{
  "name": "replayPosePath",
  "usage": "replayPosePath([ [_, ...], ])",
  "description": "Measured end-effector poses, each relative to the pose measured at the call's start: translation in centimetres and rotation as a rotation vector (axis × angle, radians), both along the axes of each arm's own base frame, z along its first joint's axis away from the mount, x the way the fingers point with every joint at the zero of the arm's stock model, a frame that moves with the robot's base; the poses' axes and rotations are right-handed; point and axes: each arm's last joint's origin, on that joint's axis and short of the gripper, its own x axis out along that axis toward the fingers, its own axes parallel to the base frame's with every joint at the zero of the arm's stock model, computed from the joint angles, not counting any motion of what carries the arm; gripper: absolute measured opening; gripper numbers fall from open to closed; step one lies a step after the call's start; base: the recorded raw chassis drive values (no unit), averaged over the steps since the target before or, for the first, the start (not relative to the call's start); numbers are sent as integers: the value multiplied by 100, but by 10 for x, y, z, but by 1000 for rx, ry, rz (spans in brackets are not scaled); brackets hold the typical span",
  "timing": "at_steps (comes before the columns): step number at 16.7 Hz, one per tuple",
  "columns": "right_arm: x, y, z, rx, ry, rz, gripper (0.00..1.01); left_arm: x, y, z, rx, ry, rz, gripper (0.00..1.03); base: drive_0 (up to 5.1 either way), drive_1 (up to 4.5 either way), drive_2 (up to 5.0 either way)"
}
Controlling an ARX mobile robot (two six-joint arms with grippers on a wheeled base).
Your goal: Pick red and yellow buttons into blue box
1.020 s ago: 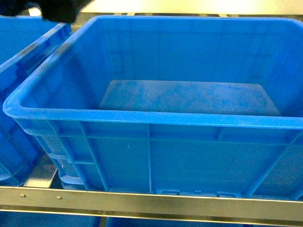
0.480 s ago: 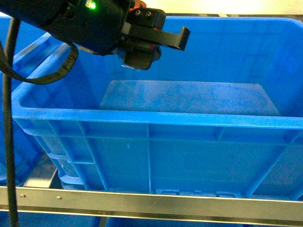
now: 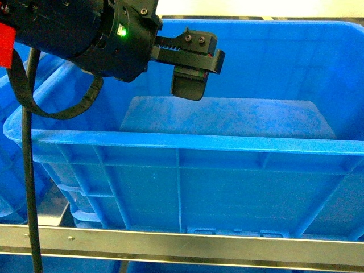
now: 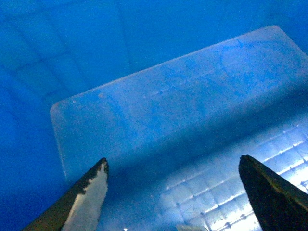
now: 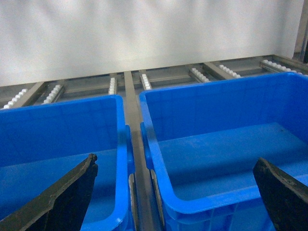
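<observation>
The blue box [image 3: 182, 142] fills the head view, and the part of its scuffed floor [image 3: 227, 116] that shows is bare. My left gripper [image 3: 190, 85] hangs over the box's back left part, above the floor. In the left wrist view this gripper [image 4: 173, 161] is open, with the box floor [image 4: 183, 106] below and a small tan object at the bottom edge between its fingers. My right gripper [image 5: 175, 159] is open and empty, held above two blue crates; it does not show in the head view. The red and yellow buttons are out of view.
A second blue crate [image 3: 17, 91] stands to the left of the box. A metal rail [image 3: 182, 245] runs along the front. In the right wrist view two crates [image 5: 62, 144] [image 5: 226, 139] sit side by side on a roller rack [image 5: 130, 86] before a white wall.
The left arm has come in from the top left, where only a sliver showed one second ago. It has moved right over the box, and the gripper has turned.
</observation>
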Motion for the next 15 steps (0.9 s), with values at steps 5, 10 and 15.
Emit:
replayPosePath([
  [5,0,0,0,0,0,0,98,-20,23,24,-53,-170,128,98,0,0,0],
  [10,0,0,0,0,0,0,98,-51,49,53,-127,-355,285,98,0,0,0],
  [15,0,0,0,0,0,0,98,-124,100,50,-146,-497,527,98,0,0,0],
])
